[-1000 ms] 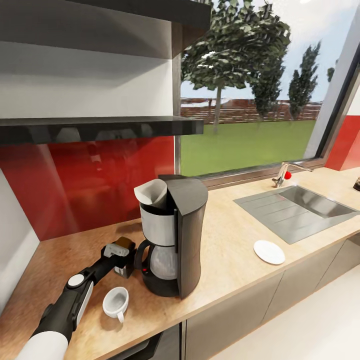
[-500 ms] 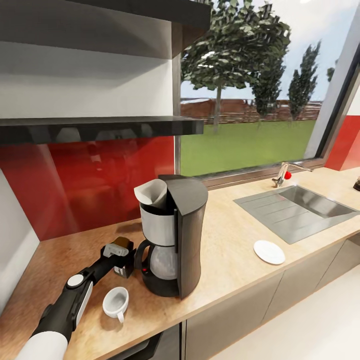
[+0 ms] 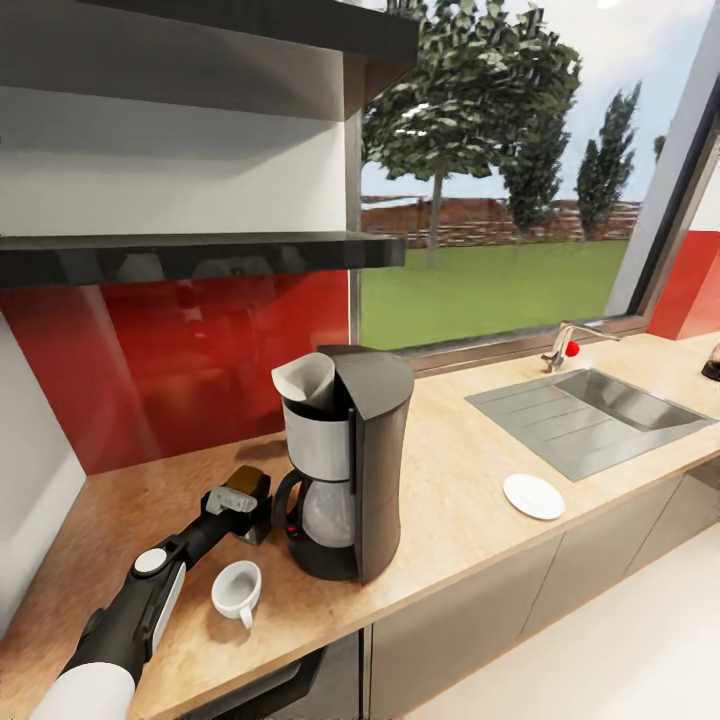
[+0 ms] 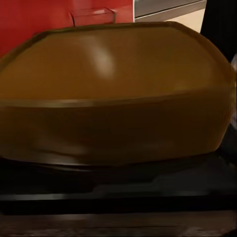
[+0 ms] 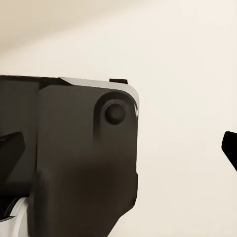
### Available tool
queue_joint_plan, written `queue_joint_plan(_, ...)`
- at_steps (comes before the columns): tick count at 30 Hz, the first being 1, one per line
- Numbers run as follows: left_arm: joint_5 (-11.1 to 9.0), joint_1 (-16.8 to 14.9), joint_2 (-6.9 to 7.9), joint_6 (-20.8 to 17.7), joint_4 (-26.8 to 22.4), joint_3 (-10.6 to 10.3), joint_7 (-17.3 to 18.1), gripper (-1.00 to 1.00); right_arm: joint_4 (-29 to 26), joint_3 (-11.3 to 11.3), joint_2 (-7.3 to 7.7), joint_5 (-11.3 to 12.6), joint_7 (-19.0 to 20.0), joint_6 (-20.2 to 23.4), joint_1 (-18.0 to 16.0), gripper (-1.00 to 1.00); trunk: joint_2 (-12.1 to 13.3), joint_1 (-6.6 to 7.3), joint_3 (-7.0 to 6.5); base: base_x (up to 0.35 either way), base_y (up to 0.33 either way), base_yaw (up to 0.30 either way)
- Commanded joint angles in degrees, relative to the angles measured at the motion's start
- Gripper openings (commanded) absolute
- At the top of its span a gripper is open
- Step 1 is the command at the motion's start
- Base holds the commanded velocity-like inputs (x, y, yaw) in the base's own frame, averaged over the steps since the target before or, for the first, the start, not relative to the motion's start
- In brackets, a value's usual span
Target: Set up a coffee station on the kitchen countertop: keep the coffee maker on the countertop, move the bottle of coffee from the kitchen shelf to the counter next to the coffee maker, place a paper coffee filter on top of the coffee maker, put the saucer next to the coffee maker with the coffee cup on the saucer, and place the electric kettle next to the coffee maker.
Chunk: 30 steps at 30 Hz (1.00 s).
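White coffee cup [image 3: 236,590], beside coffee maker [image 3: 350,460]

Before me a pale wooden surface [image 3: 460,500] ran beneath a glossy red wall [image 3: 180,370], a dark shelf [image 3: 190,255] and a wide window [image 3: 500,200] showing grass and trees; a steel sink [image 3: 590,415] sat right.

One coffee maker [image 3: 350,460] stands on the counter [image 3: 460,500], with one paper filter [image 3: 305,382] on its top. One white cup [image 3: 236,590] sits at about seven o'clock from it, and one brown bottle [image 3: 248,497] at about nine o'clock. One white saucer [image 3: 533,496] lies at three o'clock. There is one sink [image 3: 590,410] with one tap [image 3: 565,345]. Two shelves [image 3: 190,255] hang above. One robot arm [image 3: 140,600] shows.
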State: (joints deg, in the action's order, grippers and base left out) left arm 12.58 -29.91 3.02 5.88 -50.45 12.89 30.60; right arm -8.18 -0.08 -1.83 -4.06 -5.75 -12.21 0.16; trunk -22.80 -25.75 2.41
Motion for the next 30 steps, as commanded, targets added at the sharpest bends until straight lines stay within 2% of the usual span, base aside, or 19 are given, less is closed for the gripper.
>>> queue_joint_plan(1, 0.61, -0.06, -0.04, 0.45, 0.01, 0.20, 0.25, 1.00, -0.08, -0.01, -0.02, -0.42, -0.31, -0.01, 0.01, 1.00, -0.12, -0.03, 0.11, -0.024, 0.000, 0.000)
queue_joint_plan(11, 0.68, -0.06, 0.05, 0.45, 0.01, 0.28, 0.18, 1.00, -0.08, -0.01, -0.02, -0.42, -0.31, -0.01, 0.01, 1.00, -0.12, -0.03, 0.11, -0.061, 0.000, 0.000)
queue_joint_plan(30, 0.62, -0.06, -0.12, 0.36, -0.58, 0.29, 0.07, 1.00, -0.08, -0.09, -0.03, -0.42, -0.31, -0.01, 0.01, 1.00, -0.12, -0.03, 0.11, -0.299, -0.029, 0.000)
